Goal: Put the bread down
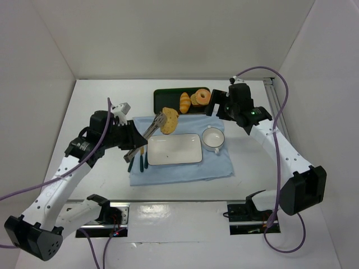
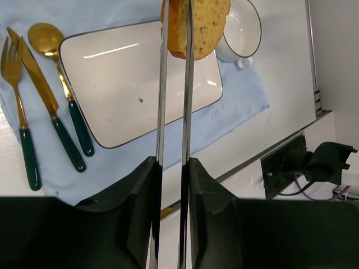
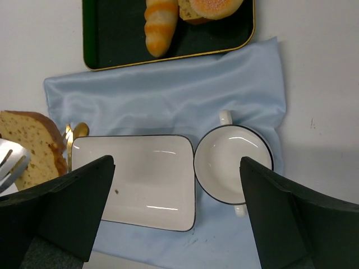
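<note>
The left wrist view shows the left fingers point(image 2: 140, 193) clamped on tongs point(image 2: 188, 101) pinching the bread point(image 2: 203, 25) above the plate's point(image 2: 129, 84) far edge; the right wrist view shows the right fingers point(image 3: 67, 204) spread wide, clear of the plate; beyond the plate, the tray point(image 3: 112, 33) holds a roll point(image 3: 159, 25) and a donut point(image 3: 210, 7).

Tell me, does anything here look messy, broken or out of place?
Nothing is spilled or broken. The only blemish is a small dark speck on the white plate. The bread hangs in the air near it, pinched in tongs that the left gripper holds.
</note>
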